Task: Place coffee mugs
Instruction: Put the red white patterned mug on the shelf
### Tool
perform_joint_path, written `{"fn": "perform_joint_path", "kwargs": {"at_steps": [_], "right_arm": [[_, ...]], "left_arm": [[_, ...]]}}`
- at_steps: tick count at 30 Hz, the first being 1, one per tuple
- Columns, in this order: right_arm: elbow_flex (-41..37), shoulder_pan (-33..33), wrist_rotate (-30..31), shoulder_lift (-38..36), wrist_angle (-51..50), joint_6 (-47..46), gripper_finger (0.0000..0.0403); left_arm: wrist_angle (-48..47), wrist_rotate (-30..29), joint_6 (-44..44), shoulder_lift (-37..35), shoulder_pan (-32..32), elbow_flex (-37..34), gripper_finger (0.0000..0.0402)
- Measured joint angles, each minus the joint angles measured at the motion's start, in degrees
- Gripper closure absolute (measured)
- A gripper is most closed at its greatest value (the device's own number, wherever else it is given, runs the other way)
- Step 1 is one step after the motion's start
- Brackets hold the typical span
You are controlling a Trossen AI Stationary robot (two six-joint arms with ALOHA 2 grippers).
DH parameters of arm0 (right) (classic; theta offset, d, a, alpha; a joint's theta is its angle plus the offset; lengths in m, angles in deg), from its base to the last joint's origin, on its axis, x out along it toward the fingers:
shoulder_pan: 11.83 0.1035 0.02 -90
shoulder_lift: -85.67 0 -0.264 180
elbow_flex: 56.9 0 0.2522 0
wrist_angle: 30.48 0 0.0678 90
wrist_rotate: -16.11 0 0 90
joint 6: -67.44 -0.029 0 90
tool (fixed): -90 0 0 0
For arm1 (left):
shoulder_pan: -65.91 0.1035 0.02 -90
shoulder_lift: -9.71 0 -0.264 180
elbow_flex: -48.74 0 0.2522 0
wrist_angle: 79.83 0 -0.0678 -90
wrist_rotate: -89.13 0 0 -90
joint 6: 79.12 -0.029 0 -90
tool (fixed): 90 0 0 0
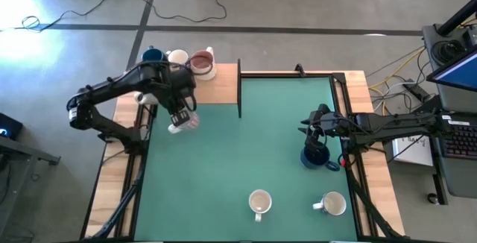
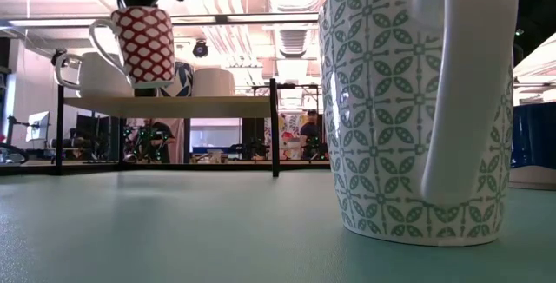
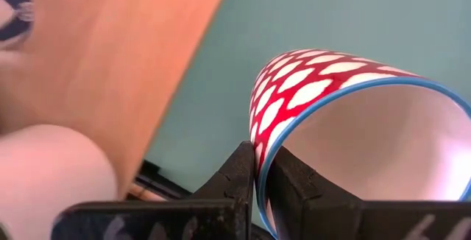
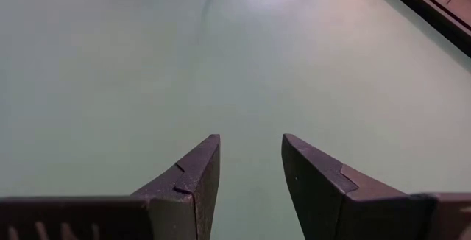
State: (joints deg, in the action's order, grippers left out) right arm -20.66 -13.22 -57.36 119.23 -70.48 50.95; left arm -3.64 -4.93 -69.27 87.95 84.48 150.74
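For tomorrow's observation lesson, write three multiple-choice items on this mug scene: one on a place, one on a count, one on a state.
1. Where does the dark blue mug on the green mat stand?
A. on the wooden shelf
B. under the right pincer, near the mat's right edge
C. in the mat's middle

2. How many mugs stand on the green mat?
A. three
B. one
C. six

3. What state is the left pincer in?
A. open and empty
B. resting on the mat
C. shut on the rim of the red-and-white mug

Answers: 1 B, the high view shows it beneath the right arm's tip; 2 A, one dark blue and two pale ones; 3 C, the left wrist view shows its fingers clamping the rim.
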Motion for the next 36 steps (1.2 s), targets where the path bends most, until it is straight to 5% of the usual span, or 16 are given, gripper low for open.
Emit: {"fn": "perform_joint_path", "kwargs": {"at_steps": [36], "right_arm": [[0.0,0.0,0.0,0.0,0.0,0.0,0.0266]], "left_arm": [[1.3,-6.3,-16.9,3.6,18.8,4.9,0.0381]]}}
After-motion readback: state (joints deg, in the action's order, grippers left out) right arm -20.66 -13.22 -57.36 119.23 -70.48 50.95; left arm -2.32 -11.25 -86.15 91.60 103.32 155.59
